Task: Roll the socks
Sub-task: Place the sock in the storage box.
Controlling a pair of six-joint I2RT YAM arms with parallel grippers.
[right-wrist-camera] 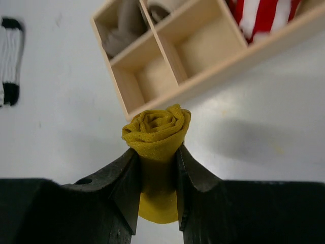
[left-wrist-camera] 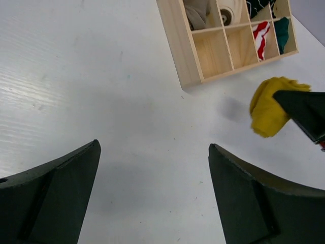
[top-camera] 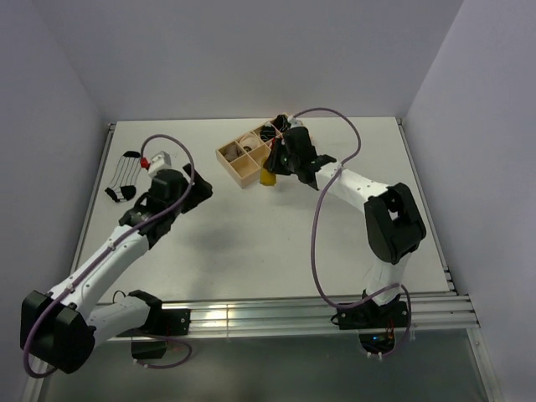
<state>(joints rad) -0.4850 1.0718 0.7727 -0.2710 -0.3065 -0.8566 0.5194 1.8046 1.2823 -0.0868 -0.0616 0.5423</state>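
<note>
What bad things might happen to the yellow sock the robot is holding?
The rolled mustard-yellow sock is only pinched between the fingers of the right gripper, so the roll might loosen when it is let go. It also hangs just outside the wooden divided box, so it could bump the wall or land on the white table instead of in a compartment.

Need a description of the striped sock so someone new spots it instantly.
On the white table, find the wooden compartment box near the back middle, then look toward the table's left edge. The striped sock lies flat there: white, thin black stripes, black ends. The yellow sock is rolled and pinched in the right gripper; this one is unrolled.
</note>
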